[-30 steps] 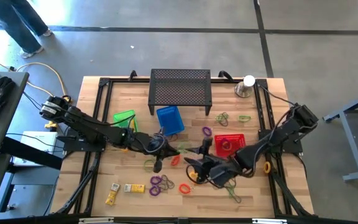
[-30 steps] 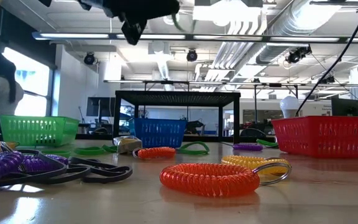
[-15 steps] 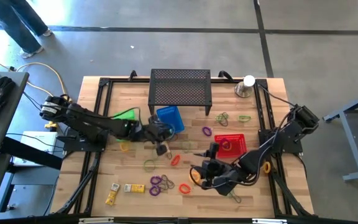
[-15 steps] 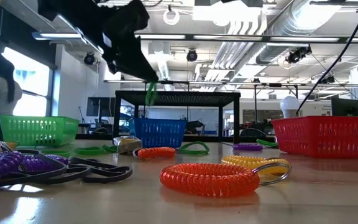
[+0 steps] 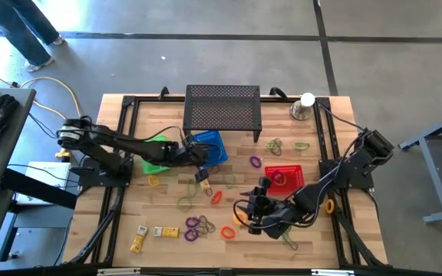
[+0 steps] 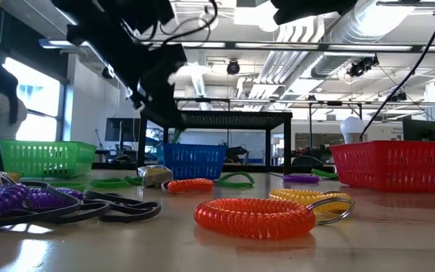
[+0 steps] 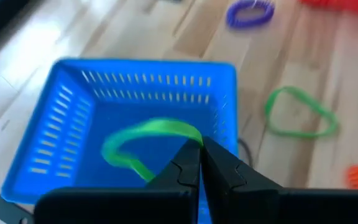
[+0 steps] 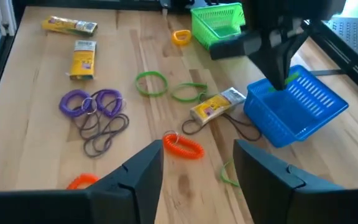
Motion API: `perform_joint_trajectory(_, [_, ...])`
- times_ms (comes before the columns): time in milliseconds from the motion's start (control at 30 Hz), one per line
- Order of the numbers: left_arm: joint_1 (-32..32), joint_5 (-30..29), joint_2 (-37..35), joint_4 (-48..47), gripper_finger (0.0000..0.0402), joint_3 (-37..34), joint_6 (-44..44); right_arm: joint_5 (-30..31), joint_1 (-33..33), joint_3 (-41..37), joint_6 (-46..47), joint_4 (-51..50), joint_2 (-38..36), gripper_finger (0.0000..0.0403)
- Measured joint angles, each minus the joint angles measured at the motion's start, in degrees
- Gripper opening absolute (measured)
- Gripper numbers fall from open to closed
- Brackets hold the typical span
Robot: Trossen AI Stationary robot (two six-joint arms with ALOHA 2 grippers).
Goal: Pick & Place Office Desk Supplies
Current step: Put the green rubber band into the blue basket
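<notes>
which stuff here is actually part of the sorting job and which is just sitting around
Job:
- green band in the shut left gripper, over the blue basket
- purple coils
- orange coil
- yellow packets
- open right gripper

Bystanders:
- black mesh stand
- silver cup with white ball

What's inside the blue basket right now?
Above the blue basket, the shut left gripper holds a green band. The visible floor looks bare; the gripper hides the near corner.

The green loop [image 7: 148,142] is motion-blurred, its end hidden behind the left hand [image 7: 199,163].
</notes>
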Motion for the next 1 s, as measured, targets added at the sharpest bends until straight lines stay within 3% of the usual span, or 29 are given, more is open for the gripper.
perform_joint_trajectory(333, [0.65,-0.28,3.20,3.27,0.0008,0.07,6.40,-0.12,0.78,0.00,2.82,0.16,0.00,0.0184])
perform_joint_trajectory(767, [0.17,-0.28,3.20,2.28,0.0128,0.07,4.88,-0.31,0.82,0.00,2.87,-0.01,0.00,0.0185])
perform_joint_trajectory(1000, [0.87,-0.87,3.09,-2.43,0.0143,0.07,4.01,-0.31,-0.26,0.00,2.45,-1.77,0.00,0.0184])
